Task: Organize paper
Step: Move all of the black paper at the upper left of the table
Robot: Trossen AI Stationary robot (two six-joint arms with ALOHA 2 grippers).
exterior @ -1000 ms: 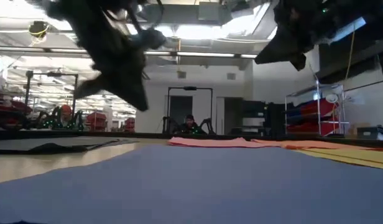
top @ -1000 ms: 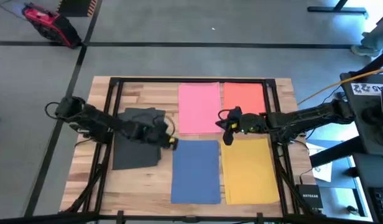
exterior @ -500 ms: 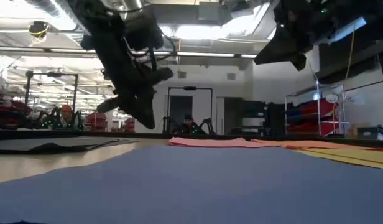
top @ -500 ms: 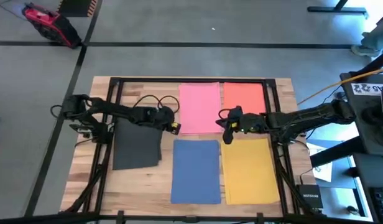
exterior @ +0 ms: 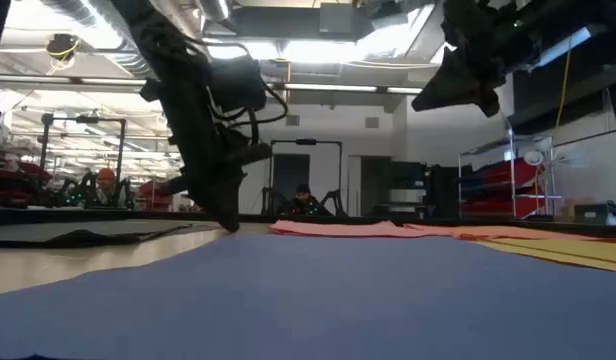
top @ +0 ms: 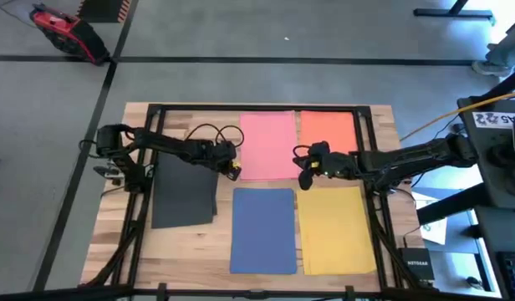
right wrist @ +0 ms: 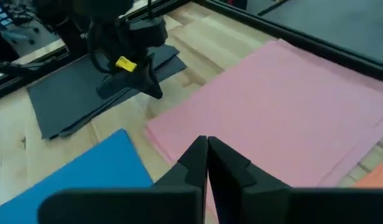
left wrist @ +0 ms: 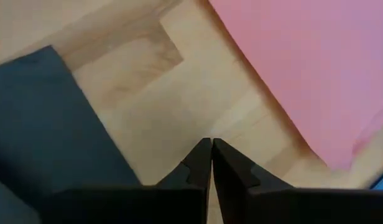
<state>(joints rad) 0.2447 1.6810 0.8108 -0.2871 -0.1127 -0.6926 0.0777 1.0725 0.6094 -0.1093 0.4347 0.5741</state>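
Paper lies spread over the wooden table (top: 124,242) in five stacks, seen from above. Nearest the front edge, at about 6 o'clock from the table's centre, is the blue stack (top: 263,229), and just beside it at 5 o'clock lies the yellow stack (top: 335,227). At 9 o'clock, well apart from the blue one, sits the black stack (top: 185,192), slightly askew. Farther back, at 12 o'clock, the pink stack (top: 267,145) lies flat, with the orange-red stack close by its side at 1 o'clock.

The left gripper (top: 227,166) hangs low over bare wood between the black and pink stacks, its fingers pressed together and holding nothing; its wrist view shows the closed tips (left wrist: 209,149) above the planks, the black stack on one side and the pink stack's corner on the other. In the low view its tip comes down close to the table surface, though I cannot tell if it touches.

The right gripper (top: 306,174) hovers at about 3 o'clock from the left one, near the pink stack's front right corner, raised above the table. Its fingers are also pressed together, empty.

Beyond the table, a red tool bag (top: 67,33) sits on the grey floor at 11 o'clock.
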